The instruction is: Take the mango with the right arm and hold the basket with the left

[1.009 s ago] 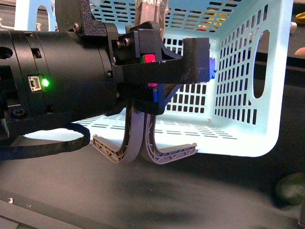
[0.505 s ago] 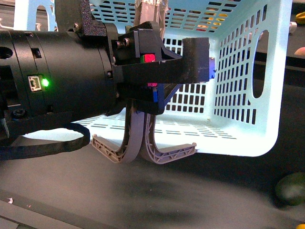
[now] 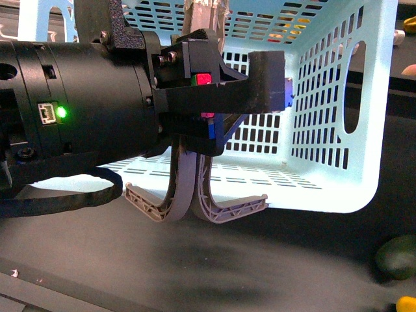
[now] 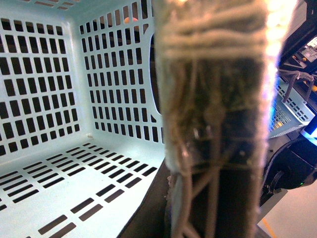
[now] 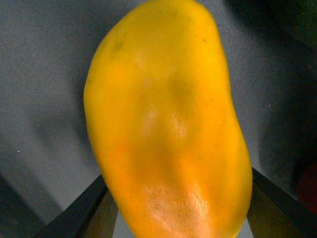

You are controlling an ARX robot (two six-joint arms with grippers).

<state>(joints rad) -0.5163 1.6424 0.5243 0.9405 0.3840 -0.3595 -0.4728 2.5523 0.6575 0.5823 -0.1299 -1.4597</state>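
The pale turquoise basket (image 3: 331,130) lies tipped with its open side towards me, its slotted floor and walls filling the left wrist view (image 4: 59,124). My left gripper (image 3: 195,205), on the thick black arm with the green light, is shut on the basket's string-wrapped handle (image 4: 218,99). Its grey ribbed fingers (image 3: 227,209) curve out below the rim. The yellow-orange mango (image 5: 168,124) fills the right wrist view, with my right gripper (image 5: 178,220) closing on it. A sliver of the mango (image 3: 406,304) shows at the front view's lower right corner.
A dark green round fruit (image 3: 395,257) rests on the dark table right of the basket. The basket's side wall shows at the far left. A white slotted crate (image 4: 292,109) sits beyond the handle.
The mango's yellow edge has come into the lower right corner of the front view. The left arm and the basket have not moved.
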